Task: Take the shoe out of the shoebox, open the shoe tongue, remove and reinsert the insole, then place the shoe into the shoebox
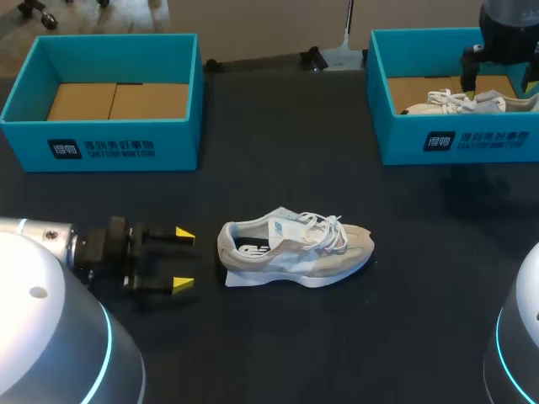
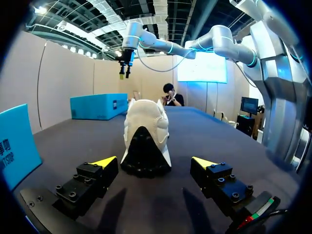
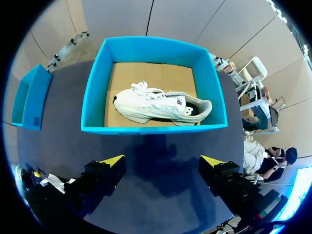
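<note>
The shoe [image 1: 295, 250] stands on its sole in the middle of the frame in the head view, on the dark table [image 1: 278, 353]. Its toe points to the frame's right and its heel to the left. Its laces are loose over the tongue. A thin white edge [image 1: 238, 282] shows along its underside, and I cannot tell what that is.

The left gripper [image 1: 184, 259] is at the lower left of the frame, level with the shoe, and its yellow tips point at the heel. Its fingers are spread wide and hold nothing. A strip of bare table shows between the tips and the heel, so they are near but apart. In the left wrist view the shoe is straight ahead of the gripper with its heel toward it, in line with the gap between the fingers and touching neither.

The left box [image 1: 101, 143] is at the upper left of the head view, well apart from the shoe, with only its brown cardboard floor showing inside. The right box [image 1: 455, 143] is at the upper right and holds a second shoe [image 1: 455, 103].

The right gripper [image 3: 163, 161] hangs over the right box. Its fingers are wide apart and hold nothing. In the right wrist view the second shoe stands on its sole on the cardboard floor ahead of the gripper, clear of both fingers. The box's near wall is between it and the tips.
</note>
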`<state>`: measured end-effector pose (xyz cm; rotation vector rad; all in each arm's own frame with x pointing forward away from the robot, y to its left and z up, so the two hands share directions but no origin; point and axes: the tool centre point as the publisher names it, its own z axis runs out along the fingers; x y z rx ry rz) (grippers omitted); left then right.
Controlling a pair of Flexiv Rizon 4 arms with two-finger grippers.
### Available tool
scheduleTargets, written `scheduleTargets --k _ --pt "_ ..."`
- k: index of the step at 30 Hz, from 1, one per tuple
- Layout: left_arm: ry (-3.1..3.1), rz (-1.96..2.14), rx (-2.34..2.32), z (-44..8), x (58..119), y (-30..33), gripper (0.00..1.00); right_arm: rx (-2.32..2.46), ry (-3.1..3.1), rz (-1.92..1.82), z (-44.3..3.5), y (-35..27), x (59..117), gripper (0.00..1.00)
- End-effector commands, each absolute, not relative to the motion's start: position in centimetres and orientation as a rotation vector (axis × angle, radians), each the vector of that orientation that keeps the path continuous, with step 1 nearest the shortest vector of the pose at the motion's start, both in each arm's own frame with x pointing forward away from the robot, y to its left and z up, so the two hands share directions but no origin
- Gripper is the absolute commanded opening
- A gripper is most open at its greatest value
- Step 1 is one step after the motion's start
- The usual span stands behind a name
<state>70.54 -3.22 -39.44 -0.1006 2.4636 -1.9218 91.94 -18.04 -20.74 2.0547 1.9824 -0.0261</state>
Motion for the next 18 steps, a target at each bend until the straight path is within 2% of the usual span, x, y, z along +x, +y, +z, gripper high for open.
scheduleTargets --k 1,18 --pt "2.463 -1.92 -0.102 -39.5 70.5 -3.3 1.0 2.054 1.982 -0.025 -20.8 -18.1 91.9 1.0" --pt "2.442 -1.891 -0.074 -39.5 71.0 -5.4 1.0 2.054 1.982 -0.025 -20.8 -18.1 91.9 1.0"
